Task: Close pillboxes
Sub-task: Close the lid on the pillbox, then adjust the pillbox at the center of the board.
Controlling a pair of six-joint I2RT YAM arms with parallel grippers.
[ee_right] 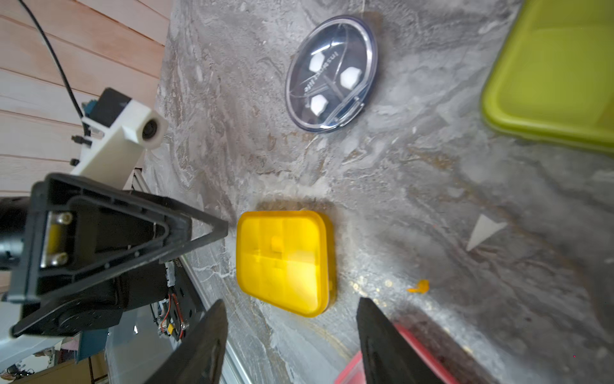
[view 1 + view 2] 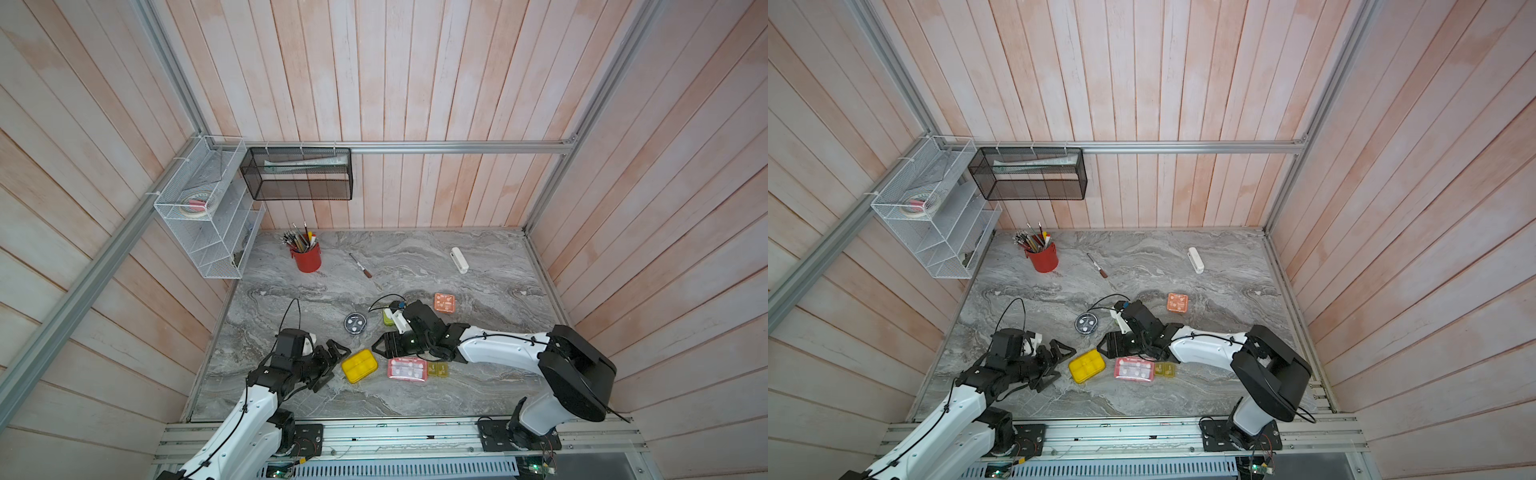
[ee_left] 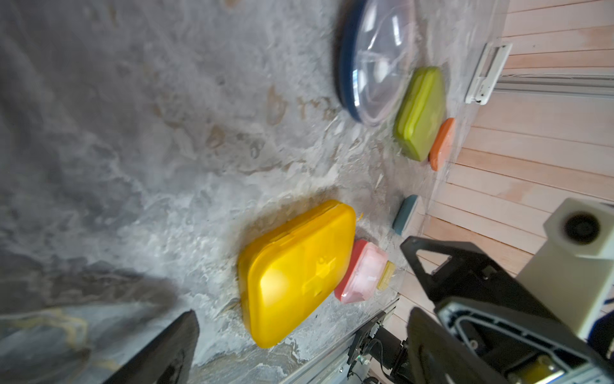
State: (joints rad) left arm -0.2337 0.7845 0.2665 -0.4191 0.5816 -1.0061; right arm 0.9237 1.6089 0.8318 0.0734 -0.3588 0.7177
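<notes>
We log the yellow pillbox point(image 2: 359, 365), lower centre, lid down. 2 hands flank it, likely to brace it: left hand point(image 2: 334, 368) wide open, empty; right hand point(image 2: 379, 347) part-open, empty, near the pink pillbox point(image 2: 407, 368).

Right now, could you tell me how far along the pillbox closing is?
Done: the yellow pillbox, round pillbox, lime-green pillbox, orange pillbox and pink pillbox lie lids down. In hand: nothing; left gripper and right gripper are open, flanking the yellow one. Left: perhaps none; the amber pillbox and blue-grey pillbox are too unclear to judge.
</notes>
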